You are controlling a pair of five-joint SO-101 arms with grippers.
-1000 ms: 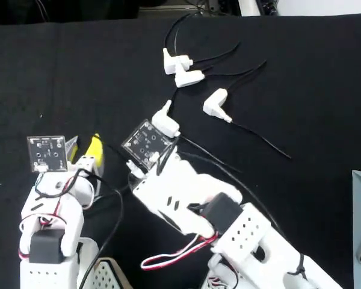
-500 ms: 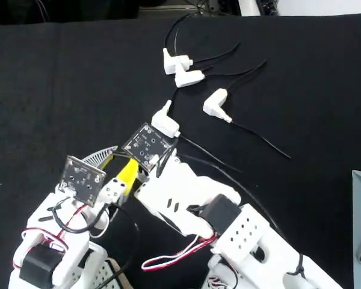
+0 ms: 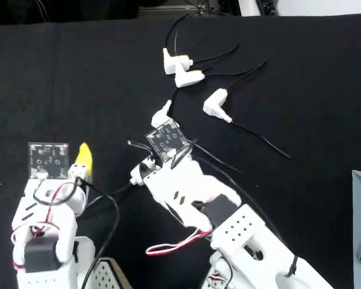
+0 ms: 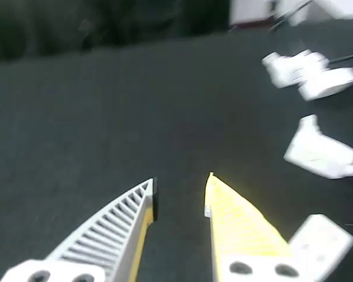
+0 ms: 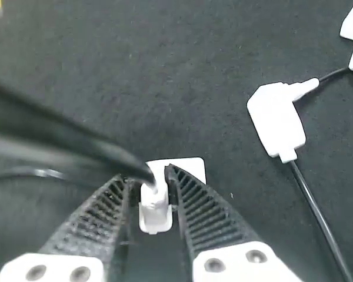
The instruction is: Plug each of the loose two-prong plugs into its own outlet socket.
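Right gripper (image 5: 152, 185) is clamped on a white two-prong plug (image 5: 154, 212) low over the black cloth table (image 3: 301, 72), black cord (image 5: 76, 151) trailing back. A white angled plug (image 5: 275, 120) lies near, a pair of white plugs (image 3: 188, 77) beyond; left gripper (image 4: 182, 183) hovers narrowly parted, well apart.

White plug (image 3: 168, 60) (image 3: 189, 77) (image 3: 215, 102) (image 3: 163, 111): five. Robot arm (image 3: 48, 229) (image 3: 192, 192): two.

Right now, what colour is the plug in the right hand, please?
The plug is white; right wrist view.
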